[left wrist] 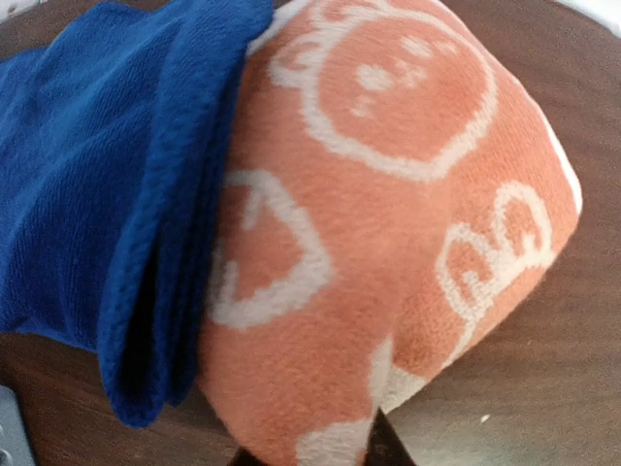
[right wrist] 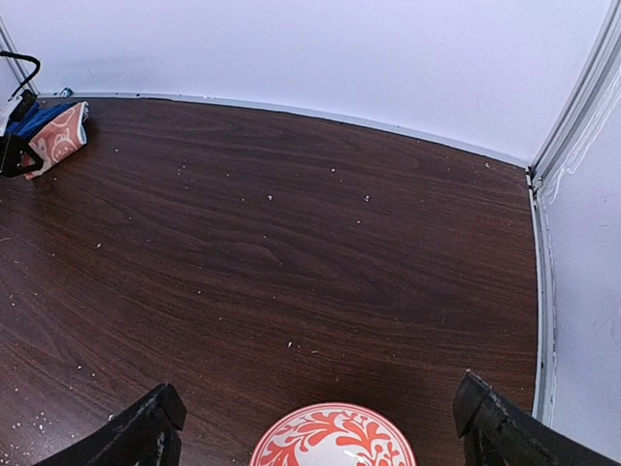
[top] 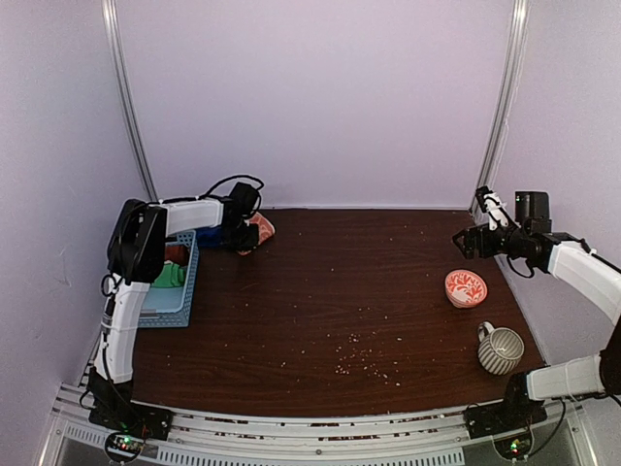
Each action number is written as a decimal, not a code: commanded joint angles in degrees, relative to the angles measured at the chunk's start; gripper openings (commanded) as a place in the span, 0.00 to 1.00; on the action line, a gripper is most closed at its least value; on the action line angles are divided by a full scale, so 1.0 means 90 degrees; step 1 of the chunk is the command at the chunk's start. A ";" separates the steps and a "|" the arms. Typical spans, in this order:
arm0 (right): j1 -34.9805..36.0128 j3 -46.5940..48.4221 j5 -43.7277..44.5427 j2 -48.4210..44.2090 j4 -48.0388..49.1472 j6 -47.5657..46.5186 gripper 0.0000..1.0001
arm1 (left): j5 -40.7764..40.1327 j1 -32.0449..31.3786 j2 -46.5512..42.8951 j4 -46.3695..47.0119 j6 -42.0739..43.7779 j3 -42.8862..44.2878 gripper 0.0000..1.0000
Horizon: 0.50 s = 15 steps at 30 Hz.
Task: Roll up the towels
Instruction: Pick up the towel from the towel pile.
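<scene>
The orange towel with a white pattern (left wrist: 388,223) fills the left wrist view, with the royal blue towel (left wrist: 87,194) folded against its left side. Both lie on the table at the back left (top: 262,228). My left gripper (left wrist: 310,454) is shut on the near edge of the orange towel; only its dark fingertips (left wrist: 383,449) show. A green towel (top: 173,277) and a dark red towel (top: 176,254) lie in the basket. My right gripper (right wrist: 320,432) is open wide and empty, held above the table at the right (top: 466,241).
A light blue plastic basket (top: 179,309) stands at the left edge. An orange-and-white patterned bowl (top: 465,287) sits below the right gripper and shows in the right wrist view (right wrist: 333,439). A striped mug (top: 501,350) stands at the front right. Crumbs dot the dark wooden table (top: 340,291).
</scene>
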 commanded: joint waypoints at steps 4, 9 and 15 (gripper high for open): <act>-0.0050 0.0019 -0.0062 -0.0089 -0.0032 -0.0135 1.00 | 0.1162 -0.0241 -0.0636 0.0422 0.0270 0.0082 0.00; -0.0041 0.0454 -0.0326 0.0188 -0.0311 -0.0223 1.00 | 0.3077 -0.0664 -0.2223 0.1233 0.1085 -0.0615 0.00; 0.0002 0.1150 -0.1166 0.0670 -0.0693 -0.0206 1.00 | 0.4422 -0.0736 -0.4186 0.3066 0.1106 -0.2907 0.00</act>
